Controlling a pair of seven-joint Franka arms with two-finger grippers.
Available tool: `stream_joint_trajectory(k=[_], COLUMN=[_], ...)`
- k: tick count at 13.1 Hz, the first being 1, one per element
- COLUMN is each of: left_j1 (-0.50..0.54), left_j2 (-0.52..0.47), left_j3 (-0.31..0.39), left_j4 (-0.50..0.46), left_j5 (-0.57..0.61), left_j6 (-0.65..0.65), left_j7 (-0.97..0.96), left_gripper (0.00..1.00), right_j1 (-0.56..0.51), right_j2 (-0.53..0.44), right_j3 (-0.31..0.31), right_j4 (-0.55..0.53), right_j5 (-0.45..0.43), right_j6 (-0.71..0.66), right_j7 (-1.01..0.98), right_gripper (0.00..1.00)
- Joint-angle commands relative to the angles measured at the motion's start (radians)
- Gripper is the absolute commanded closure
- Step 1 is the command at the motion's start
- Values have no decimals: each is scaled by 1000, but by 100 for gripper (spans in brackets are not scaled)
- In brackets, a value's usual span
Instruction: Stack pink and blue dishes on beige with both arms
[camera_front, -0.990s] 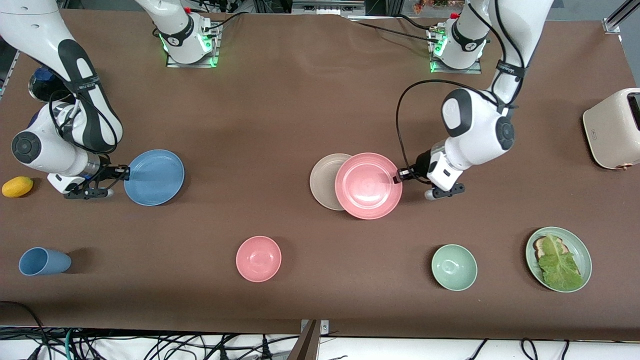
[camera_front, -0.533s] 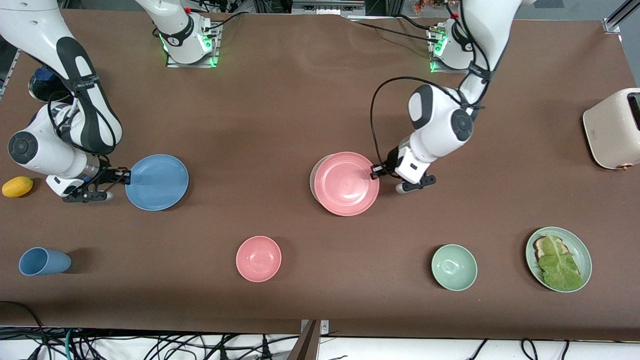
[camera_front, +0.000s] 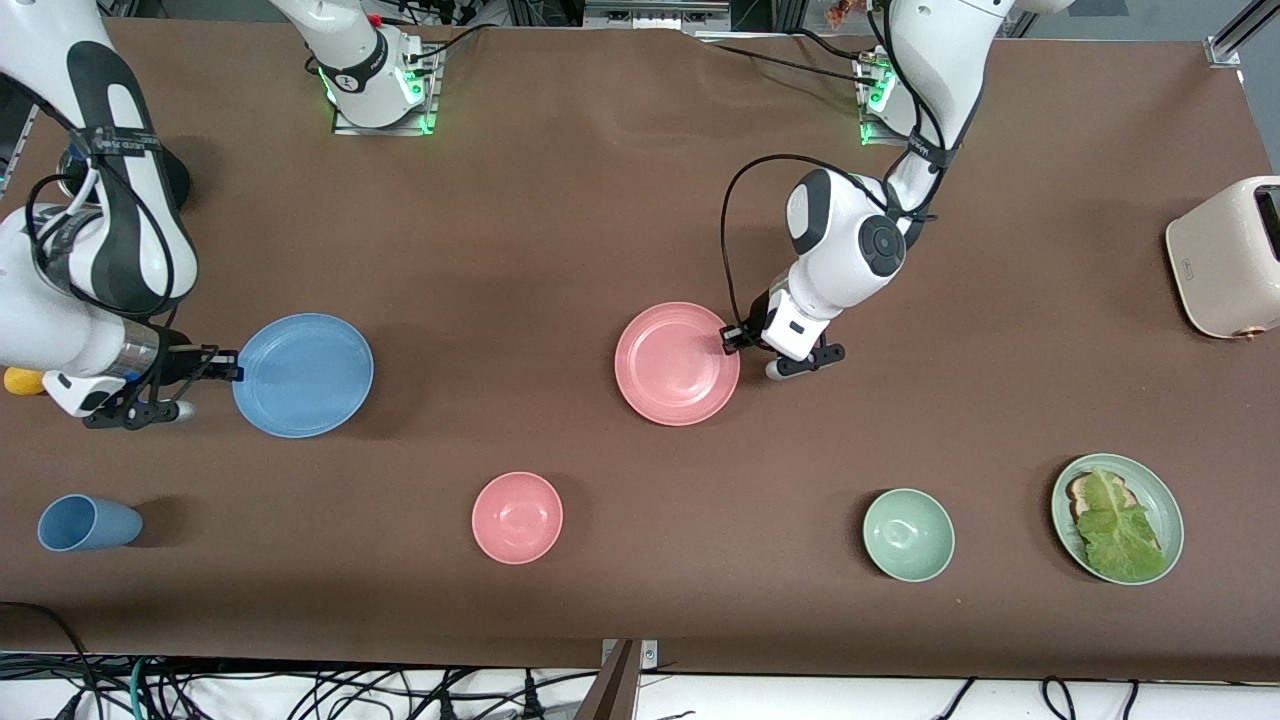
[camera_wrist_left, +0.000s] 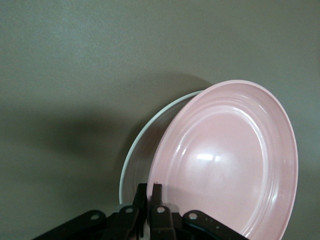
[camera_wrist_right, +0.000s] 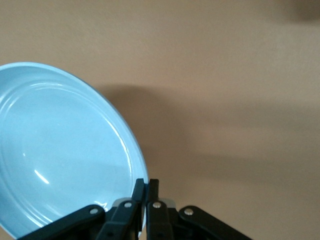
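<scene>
The left end effector (camera_front: 730, 341) is clamped on the rim of the pink plate (camera_front: 677, 363), its two thin fingers (camera_wrist_left: 150, 200) pinching only the edge nearest the arm, and it holds the plate directly over the beige plate (camera_wrist_left: 137, 155). In the front view the pink plate hides the beige one completely; the left wrist view shows only a pale crescent of beige rim, so the two look nearly but not perfectly concentric. Whether the pink plate is seated or tilted just above is hard to tell, and that is the first risk: released while tipped, it could drop onto one side, rock, and slide off-centre, or nudge the beige plate across the smooth tabletop (camera_front: 560, 250). The narrow edge grip could also let the plate pivot or slip. Toward the right arm's end of the tabletop, the right end effector (camera_front: 228, 371) is likewise closed on the rim of the blue plate (camera_front: 303, 374), well apart from the stack. Carrying it across by the edge invites sagging or a clipped rim against the pink plate, and the two arms could crowd each other over the stack.
</scene>
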Motion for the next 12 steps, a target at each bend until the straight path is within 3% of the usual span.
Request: stream_joint_trajectory(k=[1,8,12], left_j1=[-25,-31,-23], left_j2=[-7,-53,-49], left_j3=[10,17,32], left_j4=[-19,-82,-53], left_j5=[26,98,98], left_j6=[11,16,16], left_j7=[-9,5,10], left_gripper=[100,100,47], right_j1=[10,65,125], right_j2=[-5,-5,-13], right_j3=[8,8,8], right_j4=[52,156,210], right_j5=[16,11,-1], right_j6=[-56,-153,-228], right_j7=[14,97,198], right_gripper=[100,100,100])
